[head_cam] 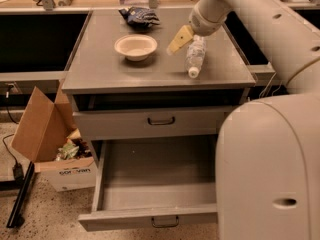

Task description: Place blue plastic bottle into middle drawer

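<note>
The blue plastic bottle (pixel 195 55), clear and ribbed with a white cap, lies on its side on the right part of the grey cabinet top (pixel 115 74), cap toward the front edge. My gripper (pixel 179 39), with yellowish tips, hangs just above the top at the bottle's upper left, between it and the bowl. The bottle rests on the surface, not lifted. The middle drawer (pixel 150 189) is pulled open below, its grey tray holding nothing, with a small dark handle (pixel 165 222) on its front panel.
A cream bowl (pixel 135 47) sits left of the gripper. A dark blue foil snack bag (pixel 139 16) lies at the back. The drawer above (pixel 161 120) is closed. An open cardboard box (pixel 55 144) stands on the floor at left. My white body (pixel 270 169) fills the right foreground.
</note>
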`<action>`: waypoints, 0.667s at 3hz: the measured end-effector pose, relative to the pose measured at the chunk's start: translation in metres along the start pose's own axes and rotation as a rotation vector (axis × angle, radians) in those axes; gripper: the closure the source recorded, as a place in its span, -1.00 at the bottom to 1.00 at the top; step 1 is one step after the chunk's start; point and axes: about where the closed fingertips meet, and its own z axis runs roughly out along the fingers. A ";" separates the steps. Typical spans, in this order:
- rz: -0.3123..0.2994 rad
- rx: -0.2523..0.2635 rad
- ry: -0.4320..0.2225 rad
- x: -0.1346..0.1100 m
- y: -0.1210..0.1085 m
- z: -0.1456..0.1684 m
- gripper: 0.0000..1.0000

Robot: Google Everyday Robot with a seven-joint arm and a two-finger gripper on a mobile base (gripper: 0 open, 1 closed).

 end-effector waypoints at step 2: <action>0.057 -0.051 0.091 0.026 0.003 0.048 -0.54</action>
